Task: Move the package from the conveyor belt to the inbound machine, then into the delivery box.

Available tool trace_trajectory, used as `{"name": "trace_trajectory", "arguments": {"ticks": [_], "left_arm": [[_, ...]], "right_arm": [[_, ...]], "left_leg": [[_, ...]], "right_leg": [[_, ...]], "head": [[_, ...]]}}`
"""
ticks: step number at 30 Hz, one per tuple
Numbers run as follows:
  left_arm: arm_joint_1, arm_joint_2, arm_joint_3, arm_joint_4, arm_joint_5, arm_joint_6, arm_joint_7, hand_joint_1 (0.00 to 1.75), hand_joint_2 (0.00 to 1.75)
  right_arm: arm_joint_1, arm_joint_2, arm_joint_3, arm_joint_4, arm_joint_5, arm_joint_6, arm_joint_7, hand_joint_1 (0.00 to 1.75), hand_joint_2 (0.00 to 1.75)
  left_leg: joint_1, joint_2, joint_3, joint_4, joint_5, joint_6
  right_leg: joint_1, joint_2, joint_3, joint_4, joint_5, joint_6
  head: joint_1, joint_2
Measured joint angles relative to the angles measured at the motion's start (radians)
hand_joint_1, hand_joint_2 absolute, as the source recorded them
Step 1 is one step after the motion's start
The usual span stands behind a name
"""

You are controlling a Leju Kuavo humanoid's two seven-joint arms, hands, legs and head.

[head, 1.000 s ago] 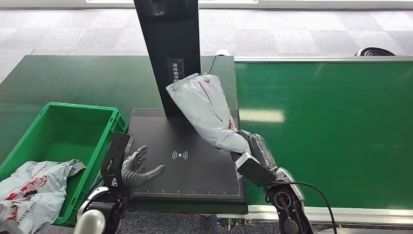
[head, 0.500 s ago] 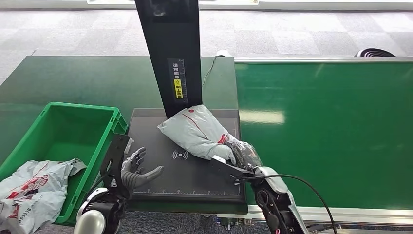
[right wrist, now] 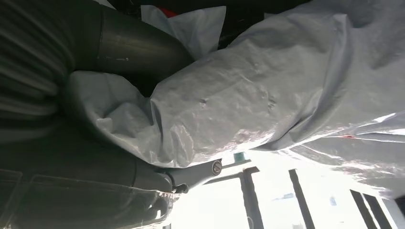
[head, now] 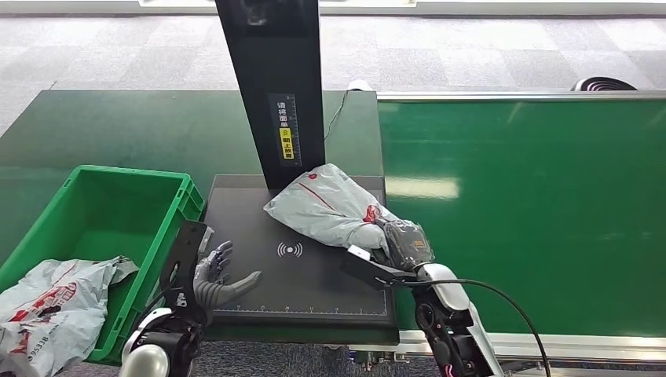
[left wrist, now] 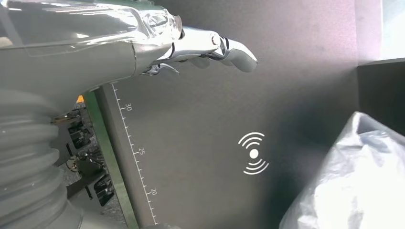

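A: Where is the package (head: 334, 208)?

B: It lies on the black plate of the inbound machine (head: 259, 224), at the foot of its dark upright column (head: 271, 86), toward the plate's right side. It is a grey plastic mailer with red marks.

A: And the right hand (head: 397, 245)?

B: It grips the near end of the package; in the right wrist view the crumpled bag (right wrist: 267, 90) is bunched against the palm, fingers closed around it.

A: The left hand (head: 220, 275)?

B: Released, holding nothing, fingers apart and stretched out over the plate's near left corner, beside the ruler marks along the edge. The wave symbol (left wrist: 253, 153) printed on the plate sits between that hand and the package.

A: What else is there?

B: The green delivery box (head: 86, 212) stands just left of the machine, with another grey bag (head: 47, 310) draped over its near corner. The green conveyor belt (head: 534, 204) runs along the right.
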Motion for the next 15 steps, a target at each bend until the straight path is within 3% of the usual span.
{"name": "trace_trajectory", "arguments": {"ticks": [6, 11, 15], "left_arm": [[-0.011, 0.001, 0.000, 0.003, 0.009, -0.013, 0.000, 0.00, 1.75], [-0.023, 0.002, 0.000, 0.004, 0.013, -0.019, 0.000, 0.00, 1.75], [-0.030, 0.002, 0.000, 0.004, 0.013, -0.019, 0.000, 0.00, 1.75]], "right_arm": [[0.017, 0.000, 0.006, -0.029, -0.053, 0.049, -0.145, 1.75, 1.75], [0.025, 0.000, 0.032, -0.034, -0.106, 0.150, -0.194, 1.75, 1.75], [0.026, 0.000, 0.045, -0.034, -0.117, 0.166, -0.200, 1.75, 1.75]], "left_leg": [[0.000, 0.000, 0.000, 0.000, 0.000, 0.000], [0.000, 0.000, 0.000, 0.000, 0.000, 0.000], [0.000, 0.000, 0.000, 0.000, 0.000, 0.000]], "right_leg": [[0.000, 0.000, 0.000, 0.000, 0.000, 0.000], [0.000, 0.000, 0.000, 0.000, 0.000, 0.000], [0.000, 0.000, 0.000, 0.000, 0.000, 0.000]], "head": [[0.000, 0.000], [0.000, 0.000], [0.000, 0.000]]}}
